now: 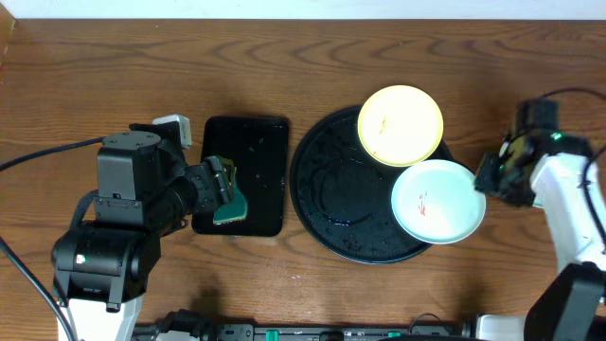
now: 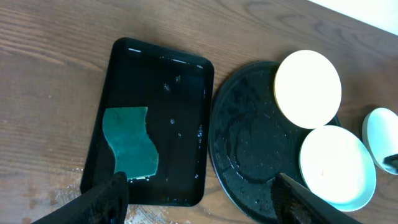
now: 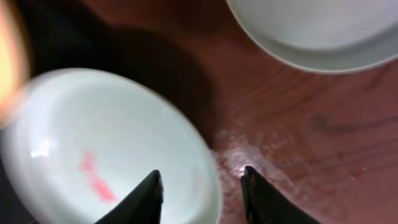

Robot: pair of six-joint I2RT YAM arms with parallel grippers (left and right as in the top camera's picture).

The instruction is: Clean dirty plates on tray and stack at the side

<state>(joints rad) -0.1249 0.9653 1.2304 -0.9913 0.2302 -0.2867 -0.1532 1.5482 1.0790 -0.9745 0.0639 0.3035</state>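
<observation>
Bench (image 1: 85, 76) of brown wood bears a large round glossy black tray (image 1: 327, 204), with a rectangular black tray (image 1: 260, 142) to its left. A pale yellow round plate (image 1: 400, 124) sits on the round tray's far edge. A red-smeared mint-white plate (image 1: 438, 201) overhangs its right rim, the right gripper (image 3: 202, 186) astride it, jaws parted. The left gripper (image 2: 199, 186) gapes above a green sponge (image 2: 130, 143).

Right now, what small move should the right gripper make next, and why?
Probably close the right gripper on the smeared plate: its fingers straddle the rim, apart, and the red smear is uncleaned. The sponge lies in the small tray below the open left gripper, ready to wipe.
</observation>
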